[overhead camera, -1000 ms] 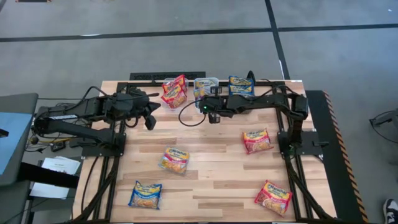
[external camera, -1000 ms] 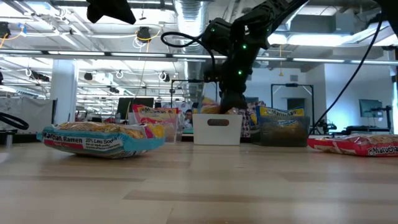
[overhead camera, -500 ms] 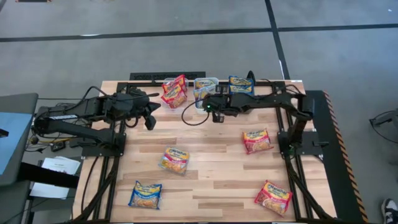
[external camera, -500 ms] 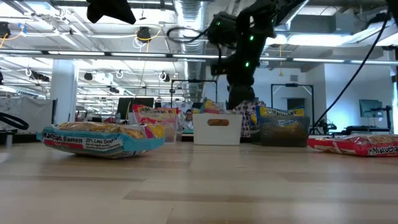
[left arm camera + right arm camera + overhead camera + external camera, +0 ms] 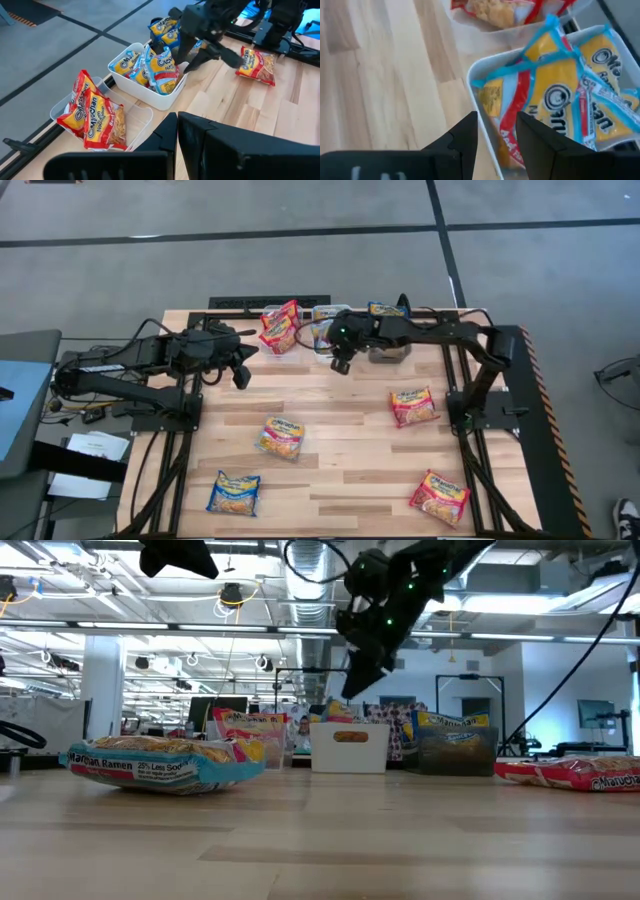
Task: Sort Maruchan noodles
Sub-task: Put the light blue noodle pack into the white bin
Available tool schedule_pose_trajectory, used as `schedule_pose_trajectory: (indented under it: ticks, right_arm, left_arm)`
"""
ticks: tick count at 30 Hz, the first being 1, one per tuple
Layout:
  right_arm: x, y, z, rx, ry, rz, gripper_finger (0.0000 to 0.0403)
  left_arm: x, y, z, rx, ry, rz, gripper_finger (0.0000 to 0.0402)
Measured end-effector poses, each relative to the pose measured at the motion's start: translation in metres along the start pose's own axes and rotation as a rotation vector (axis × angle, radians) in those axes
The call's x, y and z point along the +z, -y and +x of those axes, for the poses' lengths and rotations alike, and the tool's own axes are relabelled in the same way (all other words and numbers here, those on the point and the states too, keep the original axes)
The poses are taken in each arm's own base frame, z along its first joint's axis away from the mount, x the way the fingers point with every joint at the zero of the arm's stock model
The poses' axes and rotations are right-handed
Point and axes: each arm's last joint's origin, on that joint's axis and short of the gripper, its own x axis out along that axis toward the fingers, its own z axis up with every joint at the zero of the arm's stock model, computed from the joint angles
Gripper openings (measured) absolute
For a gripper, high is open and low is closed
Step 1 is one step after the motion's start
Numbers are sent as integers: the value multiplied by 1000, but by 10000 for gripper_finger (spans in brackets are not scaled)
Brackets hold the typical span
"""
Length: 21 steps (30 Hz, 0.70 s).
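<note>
From above, three bins stand in a row at the far edge of the table [image 5: 340, 430]: a clear bin [image 5: 281, 330] holding red packets [image 5: 280, 326], a white bin [image 5: 325, 326] with light blue packets, and a dark bin [image 5: 388, 330] with blue and yellow packets [image 5: 385, 313] showing past the arm. The right pincer [image 5: 337, 364] hangs just in front of the white bin, empty; the left pincer [image 5: 241, 367] waits near the clear bin over the table's left part. Four more packets lie loose on the wood: a light blue and pink one [image 5: 281, 438] in the middle, a blue one [image 5: 234, 493] at the near left, and red ones at the right [image 5: 412, 406] and near right [image 5: 439, 496]. At table height, the white bin [image 5: 349, 747] and dark bin [image 5: 458, 751] stand side by side, a light blue packet [image 5: 160, 760] lies at left, a red one [image 5: 580, 772] is cut off at the right edge, and an office with ceiling pipes lies behind. The left wrist view shows two red packets [image 5: 97, 117] upright in the clear bin [image 5: 135, 115] and several light blue ones [image 5: 157, 67] in the white bin [image 5: 145, 92]; this arm's fingers [image 5: 167, 135] stand only a narrow slit apart with nothing between them. The right wrist view looks down on the white bin [image 5: 485, 120] full of light blue packets [image 5: 555, 95], its fingers [image 5: 465, 135] a modest gap apart and empty.
</note>
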Motion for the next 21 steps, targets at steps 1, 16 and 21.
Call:
schedule_pose_trajectory:
  ticks: [1, 16, 21]
  right_arm:
    - [0, 3, 3, -4, 4, 15, 155]
    - [-9, 23, 30, -36, -42, 123, 155]
    - [-14, 27, 45, -62, -86, 123, 155]
  left_arm:
    - [0, 0, 0, 0, 0, 0, 0]
    - [0, 0, 0, -1, 0, 18, 0]
    - [0, 0, 0, -2, -1, 18, 0]
